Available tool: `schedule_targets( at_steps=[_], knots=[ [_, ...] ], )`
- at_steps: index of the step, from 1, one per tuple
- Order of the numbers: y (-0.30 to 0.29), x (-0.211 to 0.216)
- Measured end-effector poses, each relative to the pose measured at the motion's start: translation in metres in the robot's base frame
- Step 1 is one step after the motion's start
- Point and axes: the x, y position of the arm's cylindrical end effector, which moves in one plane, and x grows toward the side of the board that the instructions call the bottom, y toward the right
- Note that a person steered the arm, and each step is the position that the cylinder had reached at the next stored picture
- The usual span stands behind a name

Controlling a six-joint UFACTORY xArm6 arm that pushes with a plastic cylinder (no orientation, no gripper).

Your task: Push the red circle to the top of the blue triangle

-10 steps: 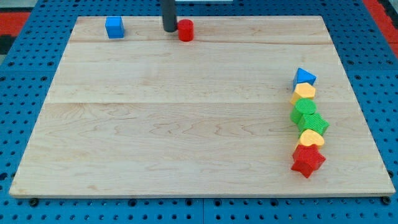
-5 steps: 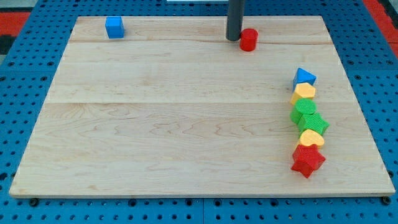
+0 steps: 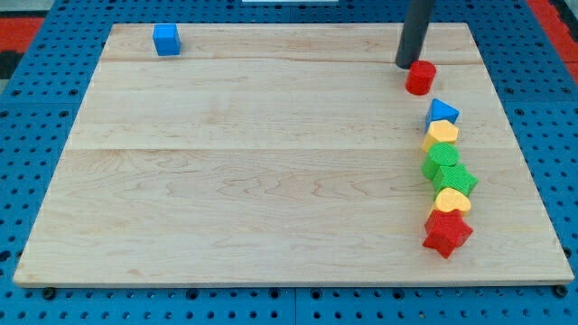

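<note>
The red circle (image 3: 420, 78) lies on the wooden board near the view's upper right. The blue triangle (image 3: 442, 112) sits just below and slightly right of it, a small gap apart. My tip (image 3: 407, 65) is at the red circle's upper left edge, touching or nearly touching it. The dark rod rises from there out of the view's top.
Below the blue triangle runs a column of touching blocks: a yellow block (image 3: 442, 134), two green blocks (image 3: 442, 157) (image 3: 456, 179), a yellow heart (image 3: 452, 200) and a red star (image 3: 447, 233). A blue cube (image 3: 166, 40) stands at the upper left. The board's right edge (image 3: 515, 117) is close.
My tip has pushed the red circle along the top of the board to the right and slightly down, from the upper middle to just above the blue triangle. Other blocks have not moved.
</note>
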Motion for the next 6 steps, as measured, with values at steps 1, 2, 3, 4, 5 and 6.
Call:
schedule_targets(
  at_steps=[1, 2, 3, 4, 5, 6],
  knots=[
    [0.002, 0.019],
    [0.002, 0.026],
    [0.002, 0.026],
    [0.001, 0.024],
    [0.006, 0.019],
    [0.007, -0.012]
  ],
)
